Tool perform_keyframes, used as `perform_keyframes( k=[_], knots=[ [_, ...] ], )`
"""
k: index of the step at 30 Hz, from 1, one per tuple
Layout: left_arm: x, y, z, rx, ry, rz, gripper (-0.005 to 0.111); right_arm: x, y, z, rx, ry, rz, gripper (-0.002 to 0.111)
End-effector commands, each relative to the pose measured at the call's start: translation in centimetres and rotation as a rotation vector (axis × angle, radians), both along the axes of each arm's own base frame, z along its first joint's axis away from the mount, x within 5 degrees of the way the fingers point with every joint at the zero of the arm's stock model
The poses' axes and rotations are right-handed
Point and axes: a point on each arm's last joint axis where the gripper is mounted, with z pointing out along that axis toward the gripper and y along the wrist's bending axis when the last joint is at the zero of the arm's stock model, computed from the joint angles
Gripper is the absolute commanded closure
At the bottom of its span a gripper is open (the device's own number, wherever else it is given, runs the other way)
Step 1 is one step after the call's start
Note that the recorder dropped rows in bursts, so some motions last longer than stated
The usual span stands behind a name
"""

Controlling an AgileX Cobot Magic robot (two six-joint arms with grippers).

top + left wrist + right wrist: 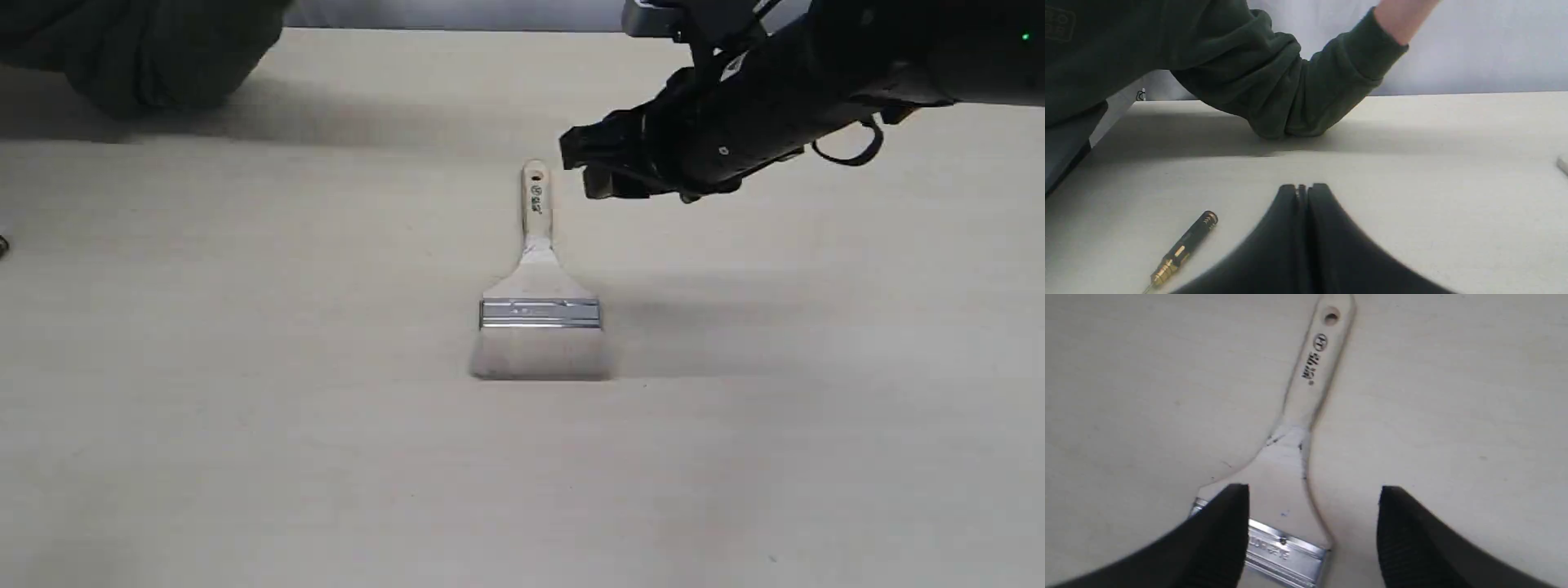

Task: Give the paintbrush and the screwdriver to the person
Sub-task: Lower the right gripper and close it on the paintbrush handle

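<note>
A wide flat paintbrush with pale wooden handle, silver metal ferrule and off-white bristles [539,310] lies flat in the middle of the light beige table [245,457]. Its bristles point to the near side and its handle to the far side. The black right gripper [1314,490] hangs over the brush with its two fingers spread apart and nothing between them; in the exterior view it is just to the right of the handle's far end. The black left gripper [1302,188] has its fingers pressed together and is empty. The small screwdriver with black handle and gold rings [1184,247] lies on the table well below it, not touching. The person's dark green sleeve [139,57] rests with the elbow on the far left of the table. The hand itself is out of the picture, so I cannot tell how it is held.
</note>
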Motion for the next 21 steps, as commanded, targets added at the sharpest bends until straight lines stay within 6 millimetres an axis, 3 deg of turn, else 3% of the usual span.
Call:
perform_keyframes(
  k=[1, 6, 21],
  knots=[
    [0.0, 0.0, 0.0, -0.004, -0.012, -0.005, 0.107, 0.6, 0.7, 0.3, 0.045, -0.011, 0.029, 0.058],
    [0.0, 0.0, 0.0, -0.004, -0.012, -0.005, 0.107, 2.0, 1.6, -0.2, 0.055, 0.027, 0.045, 0.058],
    [0.0, 0.0, 0.0, -0.007, -0.010, -0.006, 0.107, 6.7, 3.4, -5.2, -0.019, 0.173, 0.046, 0.058]
  ],
)
